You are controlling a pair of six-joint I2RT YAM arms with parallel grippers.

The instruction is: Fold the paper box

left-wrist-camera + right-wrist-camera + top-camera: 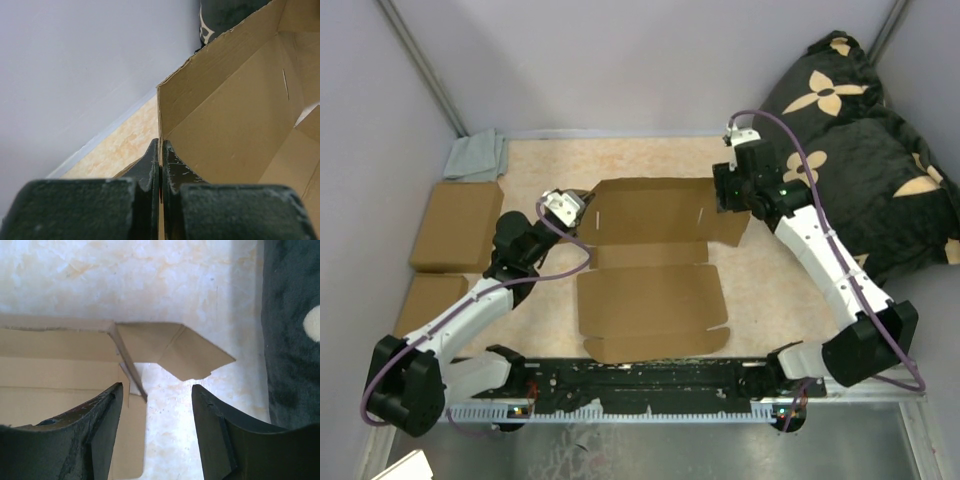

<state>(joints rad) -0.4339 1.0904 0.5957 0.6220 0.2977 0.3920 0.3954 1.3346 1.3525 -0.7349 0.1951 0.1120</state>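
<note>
The paper box (650,300) lies partly folded in the middle of the table, its back wall raised and its front panel flat. My left gripper (563,203) is shut on the left end of the raised back wall; in the left wrist view the fingers (161,150) pinch the cardboard edge, with the box's inside (235,125) to the right. My right gripper (728,200) hovers open over the box's right end. In the right wrist view the jaws (157,389) stand apart with bare table between them. A bent corner flap (192,352) sticks out just beyond the tips, untouched.
Two ready-made cardboard boxes (458,225) (428,300) lie along the left edge, with a grey cloth (478,155) behind them. A black pillow with tan flowers (865,140) fills the back right, close to the right arm. Walls close in the back and sides.
</note>
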